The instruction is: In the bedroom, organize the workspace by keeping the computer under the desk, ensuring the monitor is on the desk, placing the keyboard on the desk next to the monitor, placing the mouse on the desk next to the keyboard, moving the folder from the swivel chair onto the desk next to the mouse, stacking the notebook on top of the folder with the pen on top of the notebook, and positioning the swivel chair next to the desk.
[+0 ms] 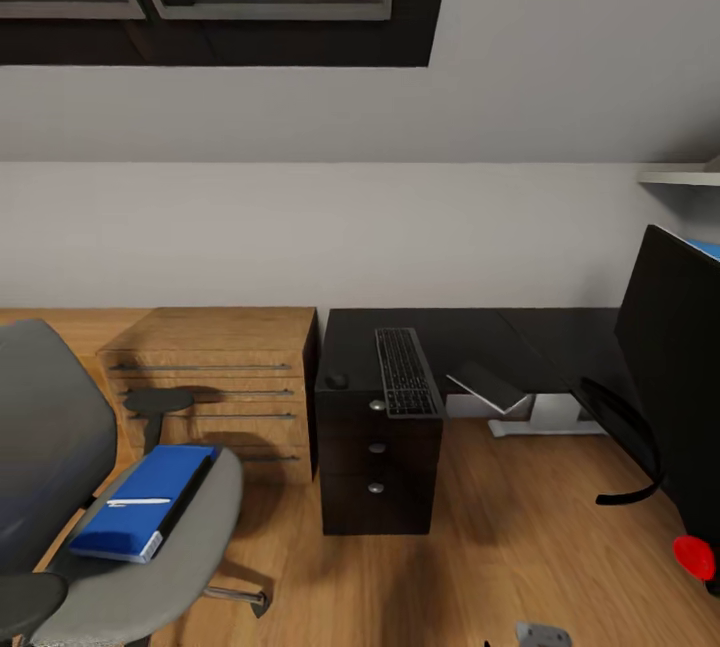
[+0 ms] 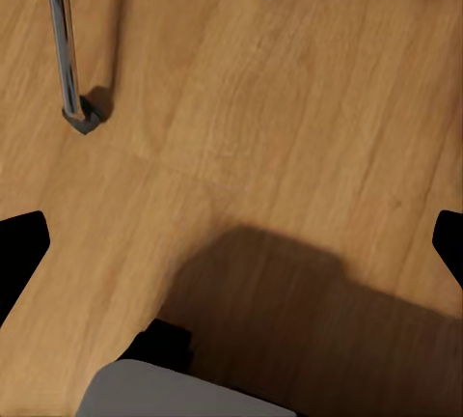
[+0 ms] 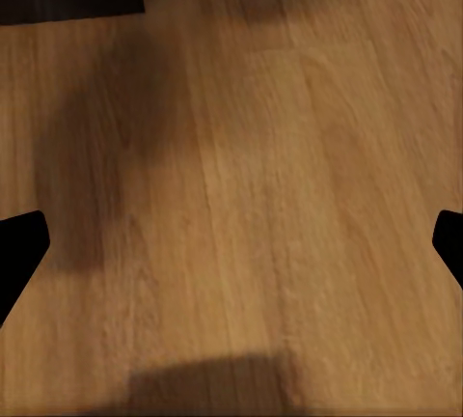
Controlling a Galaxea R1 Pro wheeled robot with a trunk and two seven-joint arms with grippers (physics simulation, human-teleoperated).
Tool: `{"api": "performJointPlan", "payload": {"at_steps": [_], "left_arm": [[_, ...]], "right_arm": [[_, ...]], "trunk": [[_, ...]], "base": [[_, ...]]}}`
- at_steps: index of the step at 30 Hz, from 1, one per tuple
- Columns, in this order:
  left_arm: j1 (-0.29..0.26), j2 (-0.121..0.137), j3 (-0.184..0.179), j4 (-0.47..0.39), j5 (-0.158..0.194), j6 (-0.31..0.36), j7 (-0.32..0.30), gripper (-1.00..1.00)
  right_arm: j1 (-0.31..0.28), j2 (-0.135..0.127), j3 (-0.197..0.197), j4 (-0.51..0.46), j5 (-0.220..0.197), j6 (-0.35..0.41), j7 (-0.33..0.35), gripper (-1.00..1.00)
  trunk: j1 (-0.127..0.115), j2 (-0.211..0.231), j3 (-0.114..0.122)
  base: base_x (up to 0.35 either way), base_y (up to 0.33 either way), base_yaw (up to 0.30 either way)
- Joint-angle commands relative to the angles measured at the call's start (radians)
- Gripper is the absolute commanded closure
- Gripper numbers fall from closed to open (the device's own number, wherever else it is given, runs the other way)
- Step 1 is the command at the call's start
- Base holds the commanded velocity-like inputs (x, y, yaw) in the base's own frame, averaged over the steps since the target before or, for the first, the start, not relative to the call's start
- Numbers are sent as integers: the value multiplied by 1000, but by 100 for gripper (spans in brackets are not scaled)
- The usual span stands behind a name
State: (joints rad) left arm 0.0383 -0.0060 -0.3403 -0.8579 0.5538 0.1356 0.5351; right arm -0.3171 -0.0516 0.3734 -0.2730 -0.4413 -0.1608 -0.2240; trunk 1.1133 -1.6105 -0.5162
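Note:
The swivel chair point(image 1: 60, 487) stands at the lower left, and the blue folder point(image 1: 150, 499) lies on its grey seat with a thin white pen point(image 1: 138, 502) on top. I cannot make out a notebook or a computer. On the black desk point(image 1: 470, 337), the keyboard point(image 1: 405, 370) lies lengthwise with the small dark mouse point(image 1: 336, 380) to its left. The monitor point(image 1: 680, 377) stands at the right edge, black front showing. My left gripper point(image 2: 231, 243) and right gripper point(image 3: 231, 243) both hang open over bare wood floor, holding nothing.
A low oak chest of drawers stands between chair and desk. A black drawer block point(image 1: 378, 467) sits under the desk's left end, and a flat grey slab point(image 1: 487, 387) tilts beside it. Chrome chair legs on casters point(image 2: 82, 113) are near my left gripper. A red object point(image 1: 695, 557) lies at the right.

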Motion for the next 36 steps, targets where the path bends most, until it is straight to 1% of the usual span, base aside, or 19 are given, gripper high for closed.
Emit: {"api": "performJointPlan", "payload": {"at_steps": [1, 8, 15, 27, 33, 36], "left_arm": [[0, 0, -2, -3, 5, 4, 6, -100], [0, 0, -2, -3, 5, 4, 6, -100], [0, 2, -1, -3, 6, 4, 7, -100], [0, 5, 1, -4, 6, 4, 8, -100], [0, 4, 1, -4, 6, 4, 8, -100], [0, 4, 1, -4, 6, 4, 8, -100]], "right_arm": [[0, -1, 9, 0, -10, -3, -4, -100], [0, -1, 9, 0, -10, -3, -4, -100], [0, -1, 9, 2, -10, -3, -3, -100], [0, 6, 9, 3, -9, -3, -3, -100], [0, 6, 9, 3, -8, -3, -3, -100], [0, 6, 9, 3, -8, -3, -3, -100]], "trunk": [[0, -1, -1], [0, -1, -1], [0, -1, -1], [0, -1, -1], [0, -1, -1], [0, -1, -1]], "base": [[-71, -37, 2], [-79, -98, 1], [-277, -133, 0], [-273, -213, 0], [-118, -302, 0], [-12, -113, 0]]}}
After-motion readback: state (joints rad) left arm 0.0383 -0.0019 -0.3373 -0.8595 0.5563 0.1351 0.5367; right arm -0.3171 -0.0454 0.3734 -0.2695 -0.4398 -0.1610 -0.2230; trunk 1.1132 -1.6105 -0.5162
